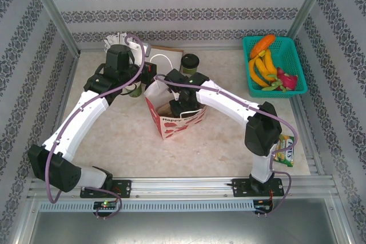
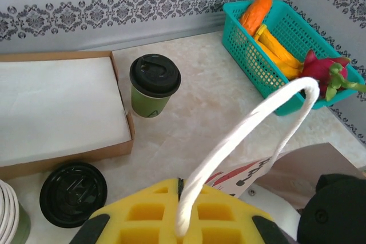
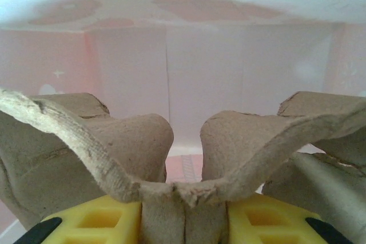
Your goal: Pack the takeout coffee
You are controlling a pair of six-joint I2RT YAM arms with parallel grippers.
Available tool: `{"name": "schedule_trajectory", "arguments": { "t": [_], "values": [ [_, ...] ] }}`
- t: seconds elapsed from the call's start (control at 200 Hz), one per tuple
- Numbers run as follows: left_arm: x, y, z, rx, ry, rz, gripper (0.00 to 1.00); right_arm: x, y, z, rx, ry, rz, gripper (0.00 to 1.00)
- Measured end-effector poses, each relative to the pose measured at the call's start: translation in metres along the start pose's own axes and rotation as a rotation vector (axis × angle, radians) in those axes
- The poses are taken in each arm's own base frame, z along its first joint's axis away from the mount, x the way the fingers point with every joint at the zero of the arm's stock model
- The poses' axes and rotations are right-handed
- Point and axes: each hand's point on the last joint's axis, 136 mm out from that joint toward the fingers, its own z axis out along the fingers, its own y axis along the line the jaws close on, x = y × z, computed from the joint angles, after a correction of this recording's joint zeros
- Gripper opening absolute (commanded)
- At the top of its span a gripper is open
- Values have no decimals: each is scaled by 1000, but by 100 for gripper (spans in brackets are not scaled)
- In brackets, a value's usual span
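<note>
Pinching: left gripper clenched on rope handle | right gripper clamping pulp cup carrier (inside bag)

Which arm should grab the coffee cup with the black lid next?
Probably the right. The left gripper is shut on the white handle of the bag, holding it up. The right gripper, gripping the cardboard tray inside, is just in front of the coffee cup once it lets go.

The bag stood on the desk. Straight behind it stood the takeout coffee; behind it and leftward lay a flat box; well to its right and behind sat a basket. Inside the bag rested a cup carrier.
</note>
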Motion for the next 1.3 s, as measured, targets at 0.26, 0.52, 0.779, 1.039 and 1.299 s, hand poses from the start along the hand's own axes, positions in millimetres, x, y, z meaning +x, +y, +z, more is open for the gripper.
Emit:
{"name": "schedule_trajectory", "arguments": {
  "t": [0.26,0.52,0.779,1.039,1.299],
  "values": [
    [4,10,0,-58,11,-57,0,31,-2,7,-20,128,-11,35],
    [13,11,-4,-58,19,-67,0,62,-6,11,-22,251,-16,34],
    [9,-4,-3,27,9,-64,0,28,0,22,-34,101,-35,34],
    [9,-6,-3,36,12,-73,0,17,-3,45,8,72,-50,34],
    [13,-4,2,34,32,-81,0,16,-6,63,19,51,-48,37]
  ]
}}
